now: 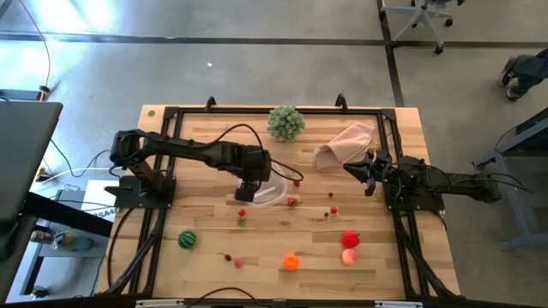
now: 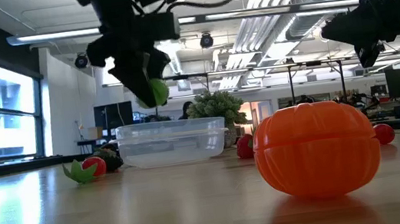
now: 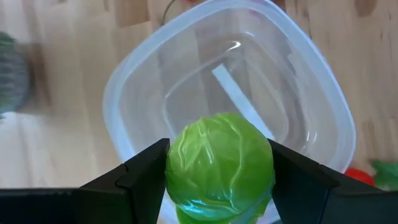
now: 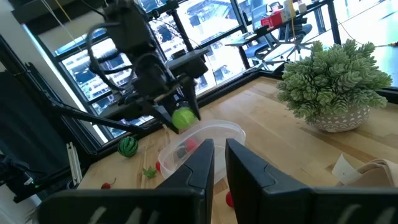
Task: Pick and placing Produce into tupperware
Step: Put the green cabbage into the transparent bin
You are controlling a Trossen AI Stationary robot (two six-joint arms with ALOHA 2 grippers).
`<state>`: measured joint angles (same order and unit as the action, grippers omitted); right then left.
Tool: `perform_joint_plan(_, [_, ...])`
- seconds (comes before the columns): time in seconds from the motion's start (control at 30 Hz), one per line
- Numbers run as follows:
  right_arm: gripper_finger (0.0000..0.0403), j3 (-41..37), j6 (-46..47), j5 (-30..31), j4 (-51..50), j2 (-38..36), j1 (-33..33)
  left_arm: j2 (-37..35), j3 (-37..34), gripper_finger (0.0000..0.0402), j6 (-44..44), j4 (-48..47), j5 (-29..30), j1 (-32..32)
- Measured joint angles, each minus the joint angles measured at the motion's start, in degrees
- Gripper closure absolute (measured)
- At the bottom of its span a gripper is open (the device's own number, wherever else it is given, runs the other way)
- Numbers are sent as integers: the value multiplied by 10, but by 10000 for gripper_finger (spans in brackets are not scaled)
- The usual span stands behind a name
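- Two dark arms reach over a wooden table [image 1: 214,248]; the left gripper [image 3: 219,180], near the centre of the overhead frame, grasps a light green toy cabbage [image 3: 219,163] between its fingers.
- Directly under it, filling the upper half of the left wrist frame, sits the clear tupperware [image 3: 311,93], apparently empty, though glare hides part of its floor.
- Step in hand: carrying the cabbage over the container. Next it likely needs lowering and letting go.
- At centre right overhead, the right gripper [image 4: 216,163] waits with fingers clenched on nothing.
- An orange toy pumpkin [image 2: 316,148], a striped watermelon [image 1: 187,240] and red pieces lie along the lower frame.
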<state>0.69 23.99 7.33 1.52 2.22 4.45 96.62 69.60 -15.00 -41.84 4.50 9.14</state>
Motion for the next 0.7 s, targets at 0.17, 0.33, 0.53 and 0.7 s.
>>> perform_joint_plan(0.17, [373,0,0,0,0,0,0,0,-42,167,-17,49,-15,7])
perform_joint_plan(0.33, [373,0,0,0,0,0,0,0,-72,167,-18,81,-15,7])
perform_joint_plan(0.53, [373,0,0,0,0,0,0,0,-85,167,-12,91,-17,11])
perform_joint_plan(0.7, [373,0,0,0,0,0,0,0,-85,167,1,88,-20,10])
